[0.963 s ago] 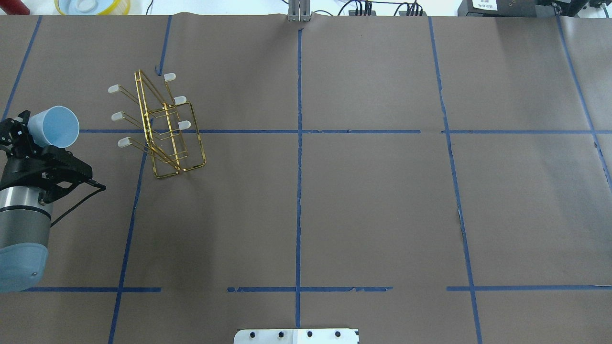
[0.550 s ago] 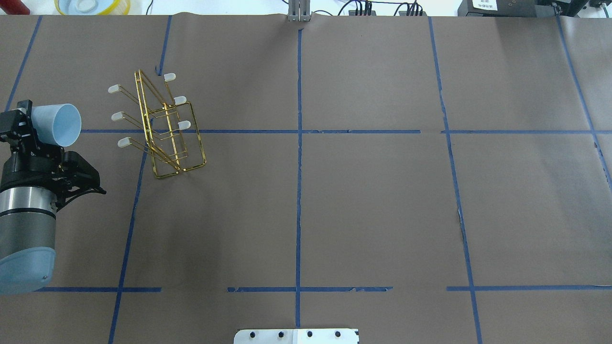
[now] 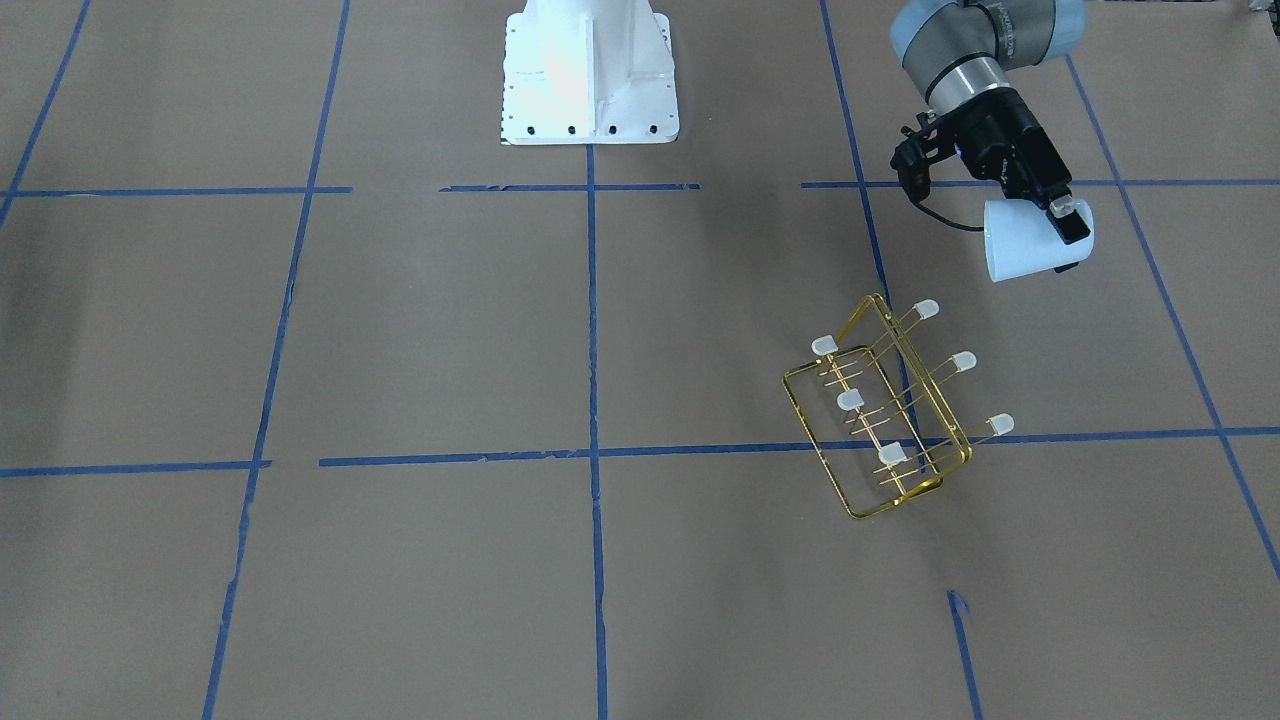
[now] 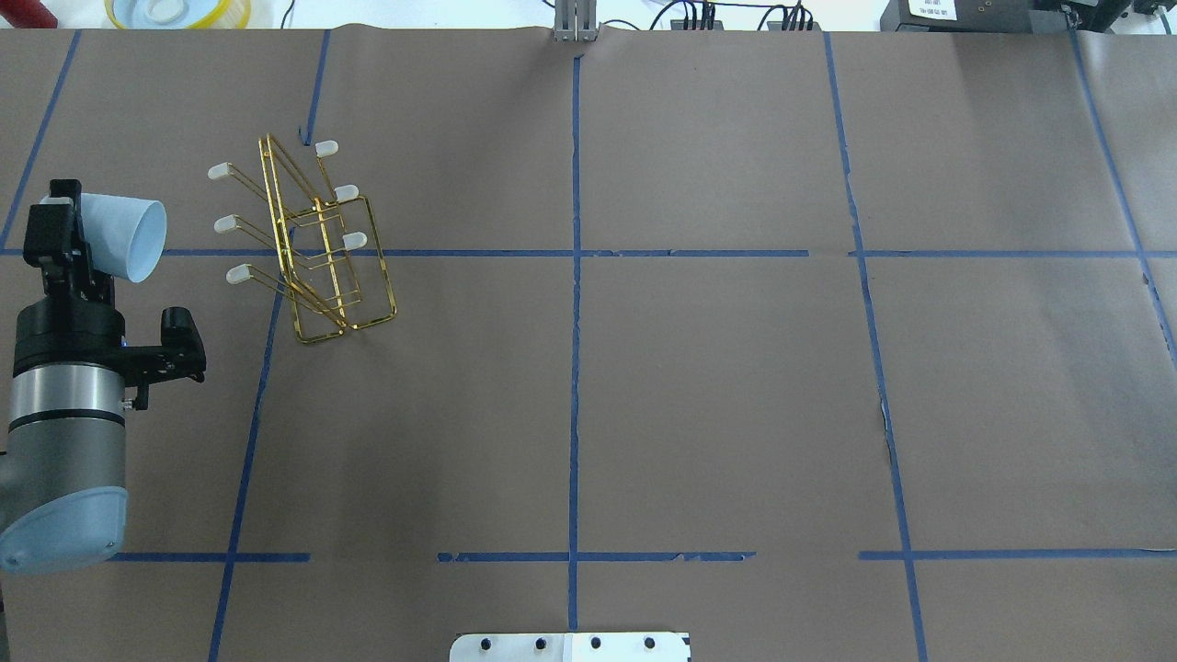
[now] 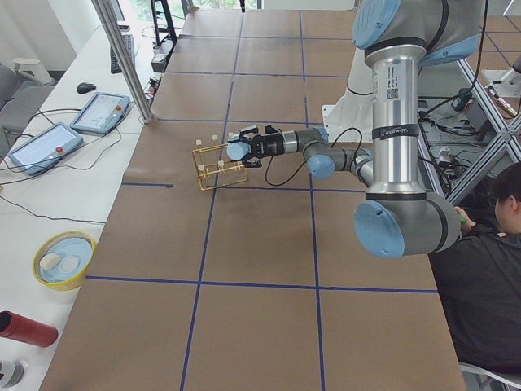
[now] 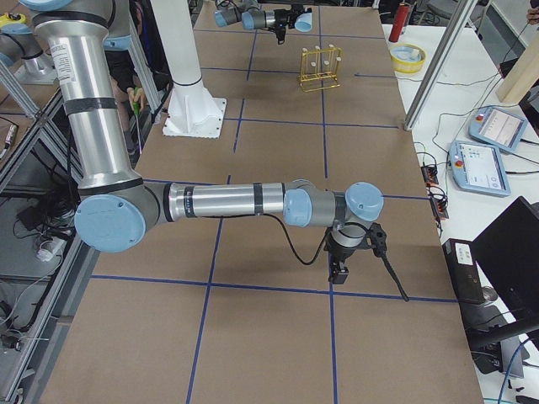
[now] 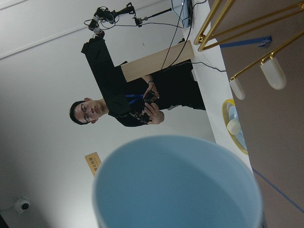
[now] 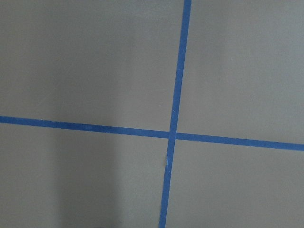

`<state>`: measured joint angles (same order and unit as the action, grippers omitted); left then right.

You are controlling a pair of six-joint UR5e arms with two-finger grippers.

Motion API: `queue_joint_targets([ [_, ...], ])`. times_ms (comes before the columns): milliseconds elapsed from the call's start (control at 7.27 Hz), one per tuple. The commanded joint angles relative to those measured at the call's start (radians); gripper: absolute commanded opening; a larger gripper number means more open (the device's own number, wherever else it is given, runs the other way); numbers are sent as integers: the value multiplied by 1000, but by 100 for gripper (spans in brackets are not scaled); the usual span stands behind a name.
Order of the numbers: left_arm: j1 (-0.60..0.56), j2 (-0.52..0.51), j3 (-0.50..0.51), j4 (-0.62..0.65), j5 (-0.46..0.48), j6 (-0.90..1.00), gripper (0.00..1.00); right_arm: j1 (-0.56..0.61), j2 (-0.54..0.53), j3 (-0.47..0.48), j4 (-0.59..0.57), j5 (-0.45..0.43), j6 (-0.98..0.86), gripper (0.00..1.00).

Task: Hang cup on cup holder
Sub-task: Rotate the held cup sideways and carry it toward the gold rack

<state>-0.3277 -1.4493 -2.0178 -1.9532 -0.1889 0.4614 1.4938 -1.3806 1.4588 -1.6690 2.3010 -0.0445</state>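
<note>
Cup (image 4: pixel 129 241), pale blue, lying sideways at the overhead view's left edge, mouth toward the upright gold cup holder (image 4: pixel 326 248) nearby on the tabletop (image 4: pixel 699 395), base clamped in left claw (image 4: pixel 66 216); right claw (image 6: pixel 341 268) opening cannot be told.

place: robotics lab | evidence: paper-covered table (image 4: pixel 736 414), blue tape grid (image 4: pixel 575 368), teach pendants (image 5: pixel 100 112), seated operator (image 5: pixel 488 285)

Pale blue cup (image 4: pixel 118 237) tipped sideways, mouth toward the gold cup holder (image 4: pixel 313 244).
</note>
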Motion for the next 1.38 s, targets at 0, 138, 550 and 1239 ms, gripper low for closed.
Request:
queue_joint_targets([
  [0, 16, -6, 1, 25, 51, 106, 0, 0, 0, 0, 0, 0, 0, 100],
  [138, 16, -13, 2, 27, 72, 108, 0, 0, 0, 0, 0, 0, 0, 100],
  [550, 21, -35, 40, 117, 175, 143, 0, 0, 0, 0, 0, 0, 0, 100],
  [1239, 64, -71, 114, 119, 218, 278, 0, 0, 0, 0, 0, 0, 0, 100],
])
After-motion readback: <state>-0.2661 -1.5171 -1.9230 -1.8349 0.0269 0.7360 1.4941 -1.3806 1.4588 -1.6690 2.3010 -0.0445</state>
